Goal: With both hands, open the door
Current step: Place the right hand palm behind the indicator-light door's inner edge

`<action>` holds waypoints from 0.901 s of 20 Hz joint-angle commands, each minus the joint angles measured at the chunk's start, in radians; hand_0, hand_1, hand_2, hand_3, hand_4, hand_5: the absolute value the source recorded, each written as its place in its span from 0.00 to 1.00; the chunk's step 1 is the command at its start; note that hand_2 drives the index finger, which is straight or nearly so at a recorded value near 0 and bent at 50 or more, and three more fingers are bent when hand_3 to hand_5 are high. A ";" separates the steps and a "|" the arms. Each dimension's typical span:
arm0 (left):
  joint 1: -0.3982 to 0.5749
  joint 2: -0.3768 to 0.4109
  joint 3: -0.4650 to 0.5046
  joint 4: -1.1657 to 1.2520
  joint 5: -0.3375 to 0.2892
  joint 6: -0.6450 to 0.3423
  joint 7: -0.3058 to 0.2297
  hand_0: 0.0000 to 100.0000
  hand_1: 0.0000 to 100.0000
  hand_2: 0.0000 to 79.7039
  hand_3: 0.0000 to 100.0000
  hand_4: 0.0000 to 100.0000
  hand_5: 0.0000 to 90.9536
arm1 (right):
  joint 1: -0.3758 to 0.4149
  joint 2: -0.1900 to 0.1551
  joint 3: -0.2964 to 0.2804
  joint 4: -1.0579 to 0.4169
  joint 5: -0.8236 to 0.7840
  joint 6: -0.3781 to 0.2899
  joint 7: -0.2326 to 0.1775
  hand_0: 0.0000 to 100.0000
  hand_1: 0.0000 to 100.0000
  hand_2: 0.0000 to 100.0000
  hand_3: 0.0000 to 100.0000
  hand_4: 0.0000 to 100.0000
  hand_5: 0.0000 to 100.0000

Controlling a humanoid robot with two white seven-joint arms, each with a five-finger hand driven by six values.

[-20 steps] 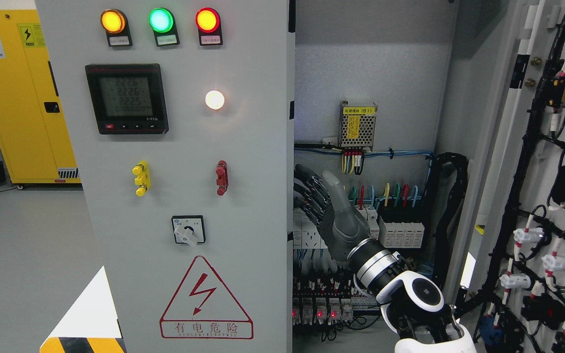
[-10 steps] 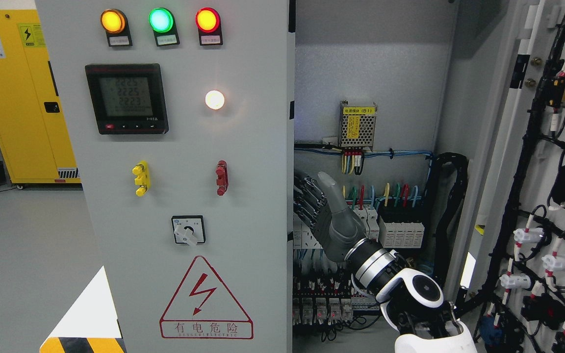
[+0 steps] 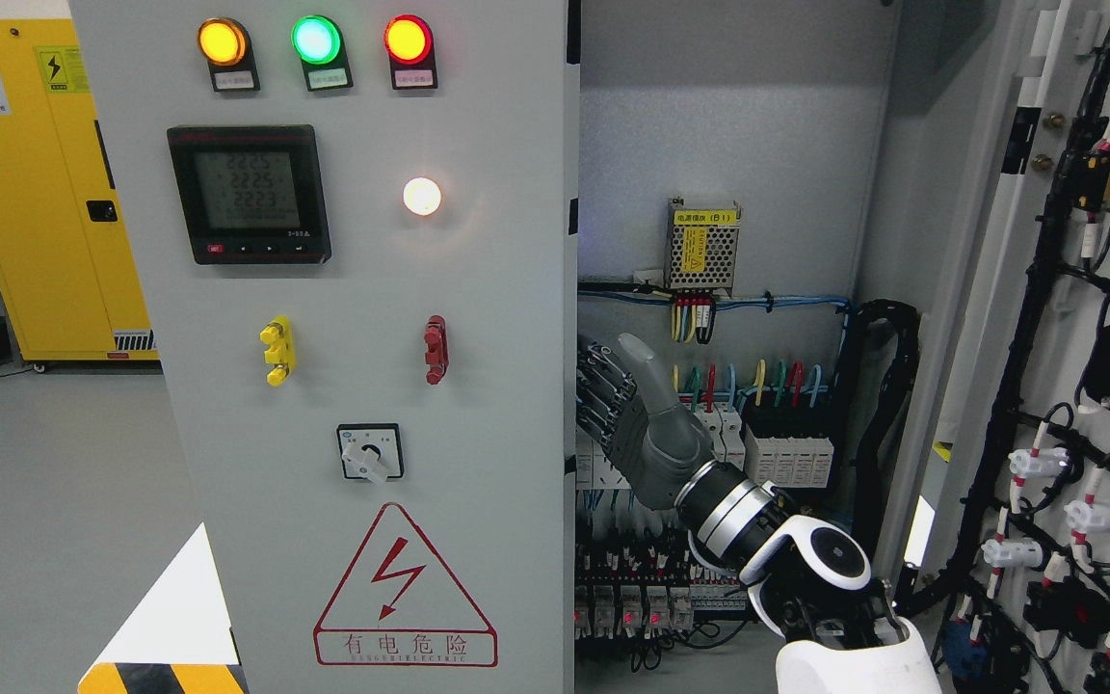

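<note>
Shifted leftward, one right robot hand (image 3: 634, 410) curls its fingers behind one closed door (image 3: 362, 386) edge, gripping it.

Left door (image 3: 362, 386): grey, shut, three lamps, meter (image 3: 249, 193), warning triangle | Right door (image 3: 1075, 386): swung open, wiring inside | Right robot hand (image 3: 637, 410): at left door's inner edge, fingers curled behind it, thumb up | Cabinet interior (image 3: 719, 145): breakers, cables

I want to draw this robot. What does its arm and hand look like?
Only the right arm shows. The right hand is grey with a smooth grey thumb and black jointed fingers. Its wrist has shiny silver and black rings, then a white shell with a round black joint.
</note>
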 commanded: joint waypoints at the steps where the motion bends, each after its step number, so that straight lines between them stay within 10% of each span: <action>1: 0.000 0.000 0.001 0.000 0.000 0.000 -0.001 0.00 0.00 0.00 0.02 0.00 0.00 | -0.007 0.000 -0.028 0.023 -0.004 -0.001 0.021 0.21 0.07 0.00 0.00 0.00 0.00; 18: 0.000 0.000 0.004 0.000 0.002 0.000 -0.001 0.00 0.00 0.00 0.02 0.00 0.00 | -0.021 0.000 -0.028 0.028 -0.005 0.002 0.115 0.21 0.07 0.00 0.00 0.00 0.00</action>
